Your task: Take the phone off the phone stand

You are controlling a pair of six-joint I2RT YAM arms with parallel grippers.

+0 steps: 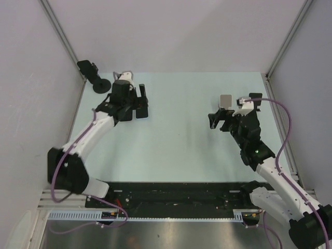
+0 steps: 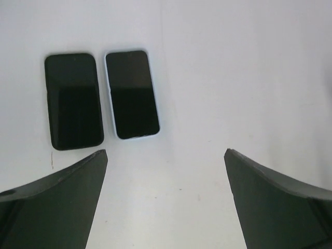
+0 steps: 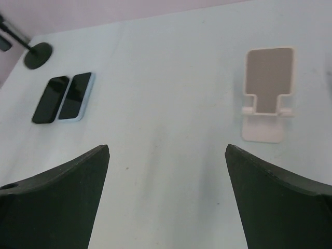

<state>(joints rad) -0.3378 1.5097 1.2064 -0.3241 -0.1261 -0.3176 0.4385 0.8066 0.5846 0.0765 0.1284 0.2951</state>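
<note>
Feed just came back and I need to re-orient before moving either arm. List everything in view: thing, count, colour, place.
black phone: one, black, flat on the table, far left, left of the other phone
light-cased phone: one, dark screen with a pale blue-white case, flat beside the black phone
phone stands: two, a white one with a grey back plate, far right of the table, nothing on it, and a black one to its right
round-based stand: one, black, far left corner
table: one, pale green-white
left gripper: one, black fingers, open, above the two phones
right gripper: one, black fingers, open, near the phone stands
</note>
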